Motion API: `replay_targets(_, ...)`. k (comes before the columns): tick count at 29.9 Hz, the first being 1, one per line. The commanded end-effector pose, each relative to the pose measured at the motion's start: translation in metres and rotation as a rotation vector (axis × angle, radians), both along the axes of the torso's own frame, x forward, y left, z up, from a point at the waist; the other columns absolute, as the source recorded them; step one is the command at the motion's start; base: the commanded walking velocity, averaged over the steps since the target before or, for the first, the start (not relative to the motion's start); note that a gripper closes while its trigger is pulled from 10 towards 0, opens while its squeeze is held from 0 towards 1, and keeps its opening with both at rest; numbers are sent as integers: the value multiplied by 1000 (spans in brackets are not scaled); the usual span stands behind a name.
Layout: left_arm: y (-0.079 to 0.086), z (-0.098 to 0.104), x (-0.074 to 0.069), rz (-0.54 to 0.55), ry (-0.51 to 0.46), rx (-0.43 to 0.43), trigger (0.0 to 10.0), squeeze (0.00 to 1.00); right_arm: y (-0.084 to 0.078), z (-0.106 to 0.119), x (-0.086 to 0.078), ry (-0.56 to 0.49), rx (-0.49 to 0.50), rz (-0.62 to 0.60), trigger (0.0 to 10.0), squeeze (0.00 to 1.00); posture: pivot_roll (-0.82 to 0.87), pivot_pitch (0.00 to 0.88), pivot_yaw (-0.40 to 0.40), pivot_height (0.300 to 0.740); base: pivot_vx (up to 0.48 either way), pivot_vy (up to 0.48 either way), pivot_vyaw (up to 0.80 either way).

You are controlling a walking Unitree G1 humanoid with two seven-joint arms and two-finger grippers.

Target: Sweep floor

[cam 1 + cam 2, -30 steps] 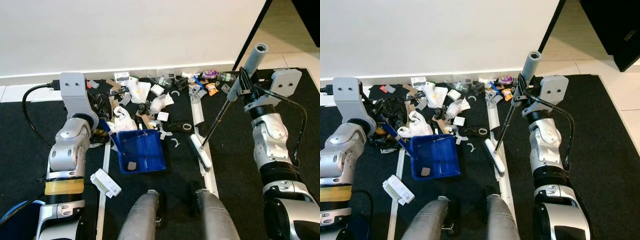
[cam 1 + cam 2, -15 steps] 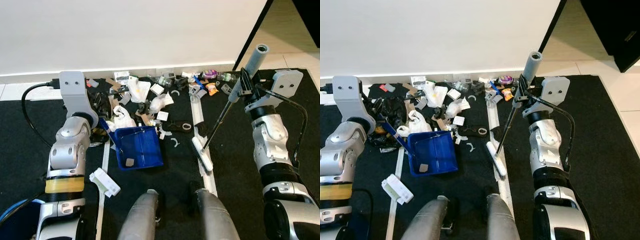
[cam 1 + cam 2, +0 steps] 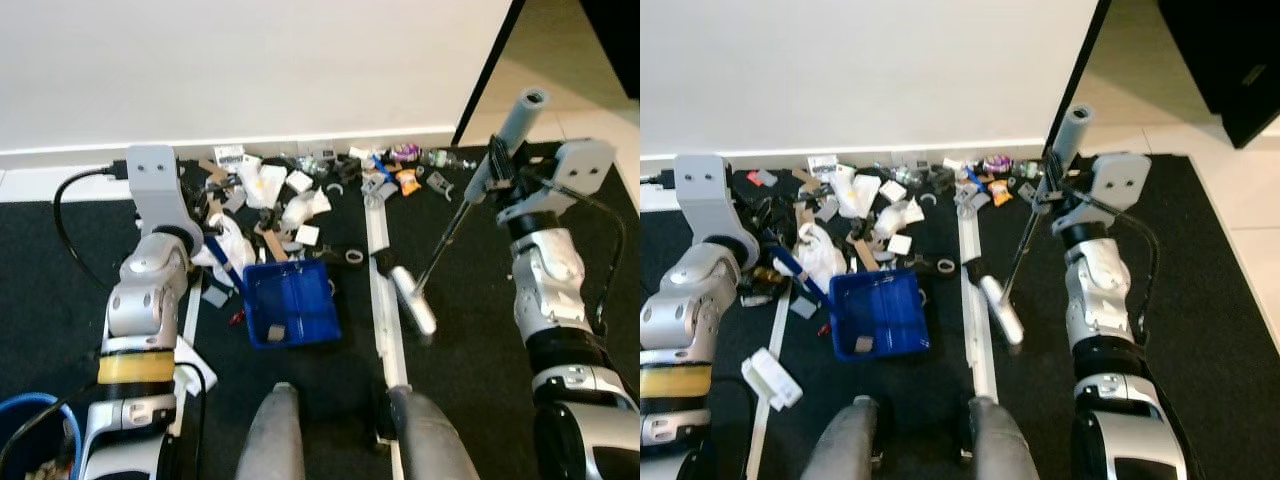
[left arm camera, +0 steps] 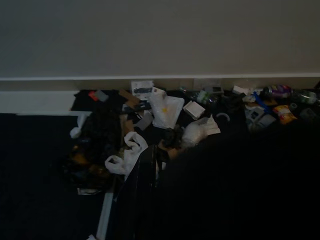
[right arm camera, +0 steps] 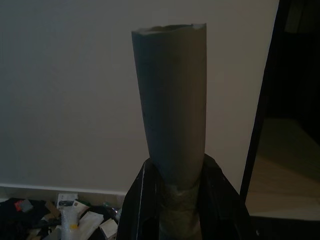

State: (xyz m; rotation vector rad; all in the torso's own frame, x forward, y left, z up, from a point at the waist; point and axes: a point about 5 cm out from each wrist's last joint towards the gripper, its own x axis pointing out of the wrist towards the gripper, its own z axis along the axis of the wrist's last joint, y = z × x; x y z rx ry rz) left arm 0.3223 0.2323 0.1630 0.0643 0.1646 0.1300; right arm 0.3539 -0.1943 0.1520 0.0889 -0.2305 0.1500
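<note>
Over the last second the blue dustpan had been drawn a little to the right, toward the broom, with the head camera swinging too, since the whole scene slid sideways. The left gripper was clenched on the dustpan's blue handle, at the pan's far left corner, between the pan and the litter. The right gripper, well to the right of the dustpan, was clenched on the grey handle of the broom; the right wrist view showed the 2 black fingers pressed against that handle. The broom's white head had risen from the black mat and swung out, blurred, just right of the dustpan beyond the white tape line. 1 small scrap lay inside the pan, while nearly all the litter remained beyond it by the wall. My reading: the broom was being repositioned for a fresh stroke, and the sweep was barely begun, with the pan needing to face the heap before the next pass.
</note>
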Motion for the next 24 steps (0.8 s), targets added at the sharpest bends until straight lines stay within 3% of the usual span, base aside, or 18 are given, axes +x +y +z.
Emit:
replay_targets(1, 5, -2, -2, 26, 10, 5, 10000, 0, 0, 2, -2, -16, 10, 0, 10000, 0, -1, 195, 41, 740, 0, -251, 0)
replay_targets(10, 6, -4, -1, 35, 20, 10, 10000, 0, 0, 2, -2, -15, 11, 2, 10000, 0, -2, 195, 41, 740, 0, -259, 0)
replay_targets(24, 5, -6, 0, 33, 30, 3, 10000, 0, 1, 2, -2, -17, 12, 8, 10000, 0, -2, 192, 40, 740, 0, 0, 0)
